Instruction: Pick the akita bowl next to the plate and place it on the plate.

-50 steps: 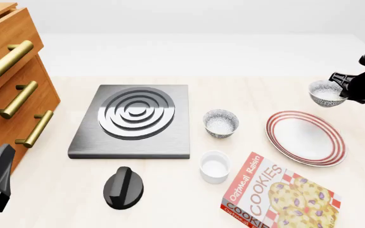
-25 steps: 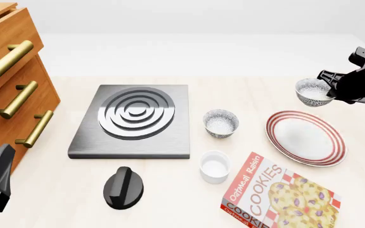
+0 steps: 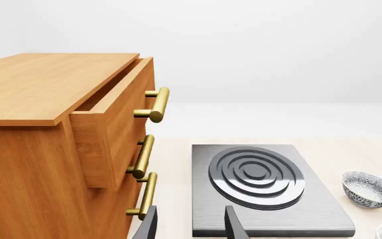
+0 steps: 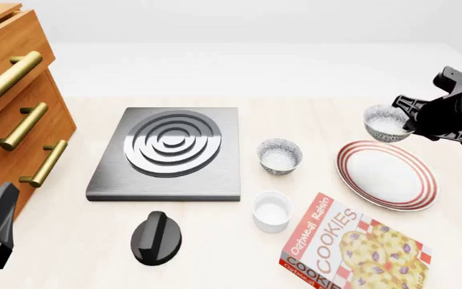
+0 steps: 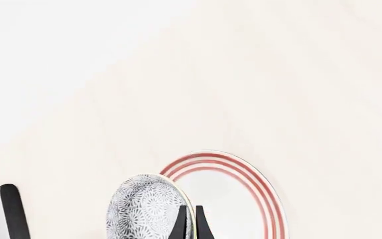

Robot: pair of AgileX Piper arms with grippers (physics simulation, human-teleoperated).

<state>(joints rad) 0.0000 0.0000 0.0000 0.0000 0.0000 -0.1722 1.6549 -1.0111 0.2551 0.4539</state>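
**Akita bowl nears the plate**

Akita bowl (image 4: pixel 385 123), clamped by its rim in the right gripper (image 4: pixel 408 123), has drifted left in the last second and now hangs above the far rim of the plate (image 4: pixel 350 177) below, ready for lowering. Idle left gripper (image 3: pixel 189 226) stands open.

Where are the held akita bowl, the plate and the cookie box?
akita bowl (image 4: pixel 385 123), front view, white inside.
plate (image 4: pixel 387 173), front view, bare white centre.
cookie box (image 4: pixel 351 248), front view, printed top face.
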